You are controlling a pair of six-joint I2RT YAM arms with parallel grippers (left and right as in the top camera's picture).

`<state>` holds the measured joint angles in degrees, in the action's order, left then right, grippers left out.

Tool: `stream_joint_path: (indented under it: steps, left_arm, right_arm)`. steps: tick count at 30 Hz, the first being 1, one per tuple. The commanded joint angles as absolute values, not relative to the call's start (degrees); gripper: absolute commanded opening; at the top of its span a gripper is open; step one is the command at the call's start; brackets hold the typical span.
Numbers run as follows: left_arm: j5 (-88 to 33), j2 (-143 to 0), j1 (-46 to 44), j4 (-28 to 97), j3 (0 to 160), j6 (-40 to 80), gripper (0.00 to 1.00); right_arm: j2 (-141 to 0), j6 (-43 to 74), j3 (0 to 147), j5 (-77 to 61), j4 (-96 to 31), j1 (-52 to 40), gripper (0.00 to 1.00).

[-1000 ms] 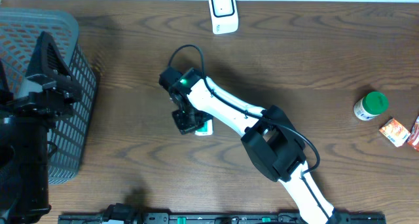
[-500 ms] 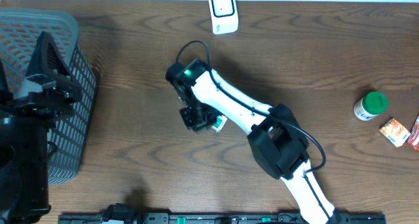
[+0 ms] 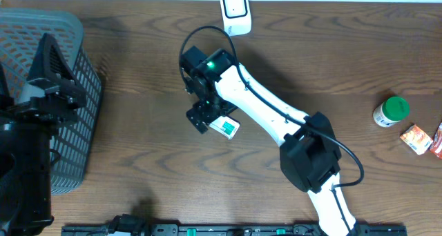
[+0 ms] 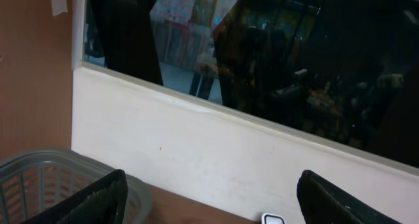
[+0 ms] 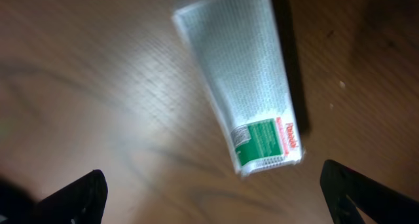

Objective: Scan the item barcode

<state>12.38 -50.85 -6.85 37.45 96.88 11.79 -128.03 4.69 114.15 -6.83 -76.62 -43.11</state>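
The item, a flat white packet point(image 3: 226, 128) with a green label at one end, lies on the wooden table near the middle. My right gripper point(image 3: 206, 112) hangs just above and left of it, jaws wide open and holding nothing. In the right wrist view the packet point(image 5: 242, 86) lies flat ahead of my right gripper point(image 5: 211, 173), clear of both fingers; no barcode is readable. The white scanner point(image 3: 235, 12) stands at the table's back edge. My left gripper point(image 3: 59, 70) is raised at the far left, and the left wrist view shows my left gripper point(image 4: 211, 185) open and empty.
A grey mesh basket point(image 3: 69, 29) stands at the left under the left arm. At the right edge are a green-capped white bottle point(image 3: 391, 112), an orange packet point(image 3: 416, 138) and a red one point(image 3: 438, 141). The scanner's top point(image 4: 273, 219) shows below a white wall.
My right gripper went from shut on the packet to wide open. The packet now lies loose on the table, and the wrist has shifted toward the back. The left arm stayed still.
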Motion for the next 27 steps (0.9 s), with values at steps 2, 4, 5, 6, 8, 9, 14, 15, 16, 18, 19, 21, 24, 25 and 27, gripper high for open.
stream_joint_path:
  steps: [2, 4, 5, 6, 8, 9, 14, 15, 16, 18, 19, 21, 24, 25, 27]
  left_arm:
    - [12.7, -50.7, -6.7, 37.3, 96.9, 11.7, 0.83]
    - [12.7, -50.7, -6.7, 37.3, 96.9, 11.7, 0.83]
    - [12.7, -50.7, -6.7, 37.3, 96.9, 11.7, 0.83]
    - [12.7, -50.7, -6.7, 37.3, 96.9, 11.7, 0.83]
    - [12.7, -50.7, -6.7, 37.3, 96.9, 11.7, 0.83]
    - [12.7, -50.7, -6.7, 37.3, 96.9, 11.7, 0.83]
    - [12.7, -50.7, -6.7, 37.3, 96.9, 11.7, 0.83]
    - [12.7, -50.7, -6.7, 37.3, 96.9, 11.7, 0.83]
    - [12.7, -50.7, -6.7, 37.3, 96.9, 11.7, 0.83]
    - [12.7, -50.7, -6.7, 37.3, 96.9, 11.7, 0.83]
    - [12.7, -50.7, -6.7, 37.3, 96.9, 11.7, 0.83]
    - [12.7, -50.7, -6.7, 37.3, 96.9, 11.7, 0.83]
    - [12.7, -50.7, -6.7, 37.3, 96.9, 11.7, 0.83]
    - [12.7, -50.7, -6.7, 37.3, 96.9, 11.7, 0.83]
    - [12.7, -50.7, -6.7, 37.3, 96.9, 11.7, 0.83]
  right_arm:
    - [-128.2, 1.2, 108.4, -5.9, -73.1, -41.6, 0.99]
    - [-128.2, 0.9, 106.1, -5.9, -70.1, -41.3, 0.99]
    - [-128.3, 0.3, 105.0, -5.9, -68.7, -41.3, 0.99]
    - [-128.3, -0.2, 104.0, -5.9, -67.6, -41.3, 0.99]
    - [-128.3, -0.3, 101.5, -6.1, -65.1, -41.3, 0.99]
    - [-128.3, -0.3, 100.4, -6.1, -64.2, -41.3, 0.99]
    - [-128.3, -0.6, 95.8, -5.8, -59.3, -40.7, 0.97]
    - [-128.3, -0.6, 95.0, -5.8, -58.1, -40.5, 0.95]
    - [-128.3, -0.6, 94.3, -5.8, -56.9, -40.3, 0.91]
    - [-128.3, -0.5, 93.5, -5.9, -55.5, -40.0, 0.76]
    - [-128.3, -0.5, 93.1, -5.9, -55.0, -39.8, 0.69]
    - [-128.3, -0.5, 93.0, -5.9, -54.9, -39.6, 0.57]
    - [-128.3, -0.5, 93.0, -6.1, -55.2, -39.4, 0.49]
    - [-128.3, -0.5, 93.0, -6.1, -55.3, -39.3, 0.48]
    - [-128.3, -0.5, 93.0, -6.2, -55.7, -39.2, 0.48]
